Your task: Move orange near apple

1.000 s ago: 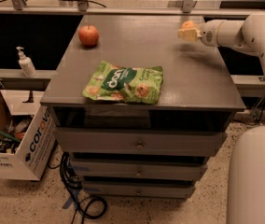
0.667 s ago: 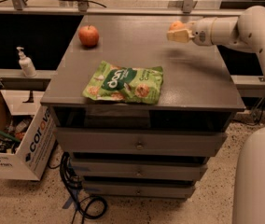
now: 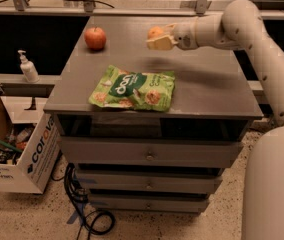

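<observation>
I hold the gripper (image 3: 160, 39), jaws closed on the orange (image 3: 155, 32), above the table (image 3: 207, 84), well apart from the apple (image 3: 95, 38); released this high, the orange could roll off.

Grey drawer cabinet (image 3: 197, 153), speckled floor (image 3: 182, 227) — cardboard box (image 3: 38, 155) beside

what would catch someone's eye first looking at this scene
The white arm reaches in from the right, its gripper holding the orange above the back of the grey cabinet top. The red apple sits at the back left, apart from the orange, and a green snack bag lies flat near the front edge.
</observation>
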